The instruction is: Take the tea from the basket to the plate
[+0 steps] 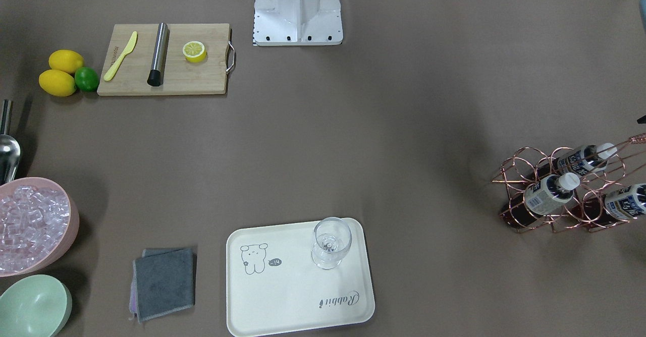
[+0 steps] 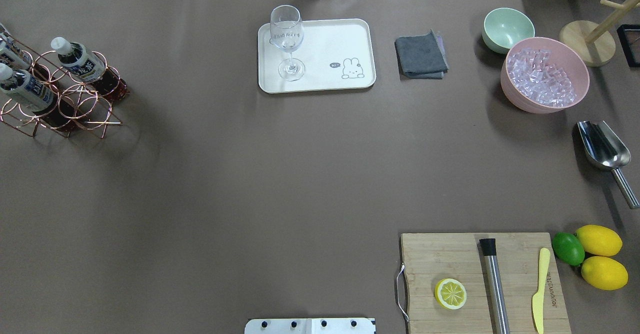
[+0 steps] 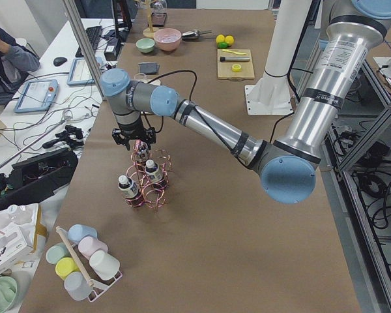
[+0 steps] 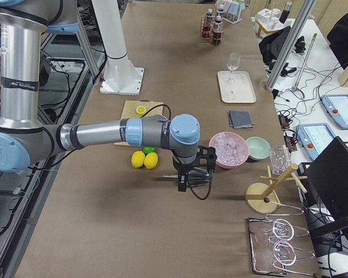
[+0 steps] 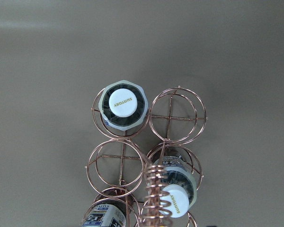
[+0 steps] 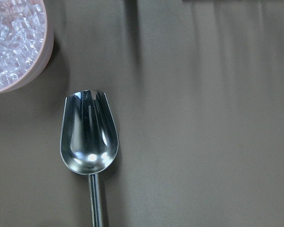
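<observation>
Three tea bottles (image 1: 547, 195) with white caps stand in a copper wire basket (image 2: 75, 109) at the table's left end. The left wrist view looks straight down on them; one cap (image 5: 122, 103) is centred, and no fingers show there. My left gripper (image 3: 134, 138) hovers just above the basket; it is mostly open, but I cannot tell if it is starting to close. The cream plate (image 1: 298, 296) lies at the table's far middle and also shows from overhead (image 2: 330, 39). My right gripper (image 4: 192, 176) hangs over the metal scoop (image 6: 89, 142); it is fully open.
A wine glass (image 1: 330, 243) stands on the plate's corner. A grey cloth (image 2: 420, 56), a mint bowl (image 2: 507, 26) and a pink bowl of ice (image 2: 545, 74) lie right of it. A cutting board (image 2: 450, 254) with a lemon half, muddler and knife sits near two lemons (image 2: 600, 241).
</observation>
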### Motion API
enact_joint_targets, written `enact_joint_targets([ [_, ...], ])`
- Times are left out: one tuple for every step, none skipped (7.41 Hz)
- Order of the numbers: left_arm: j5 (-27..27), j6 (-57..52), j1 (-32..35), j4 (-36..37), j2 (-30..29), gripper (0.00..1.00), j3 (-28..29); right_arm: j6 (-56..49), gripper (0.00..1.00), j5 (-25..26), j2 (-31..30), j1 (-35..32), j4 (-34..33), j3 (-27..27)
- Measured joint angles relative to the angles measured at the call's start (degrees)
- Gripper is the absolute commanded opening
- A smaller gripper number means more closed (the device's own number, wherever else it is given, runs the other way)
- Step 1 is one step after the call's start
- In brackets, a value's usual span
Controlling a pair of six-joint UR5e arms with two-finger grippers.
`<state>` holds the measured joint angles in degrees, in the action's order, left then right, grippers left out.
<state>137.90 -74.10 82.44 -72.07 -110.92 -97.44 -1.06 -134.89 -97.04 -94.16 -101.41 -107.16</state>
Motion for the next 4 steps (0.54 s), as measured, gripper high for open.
enact_joint_targets([
  [-0.04,-0.66,-0.04,-0.14,0.24,0.0,-0.24,0.04,1.0,-0.02,0.54,0.01,-0.11,0.01],
  [-0.13,-0.91,-0.06,-0.21,0.4,0.0,-0.3,0.07,1.0,-0.02,0.81,0.02,-0.16,-0.06],
  [-0.79,-1.05,-0.08,-0.19,0.46,0.0,-0.44,0.12,1.0,0.02,0.92,0.03,-0.19,-0.1],
  [-2.25,-1.13,-0.09,-0.11,0.3,0.0,-0.95,0.17,1.0,0.04,0.95,0.03,-0.18,-0.04],
])
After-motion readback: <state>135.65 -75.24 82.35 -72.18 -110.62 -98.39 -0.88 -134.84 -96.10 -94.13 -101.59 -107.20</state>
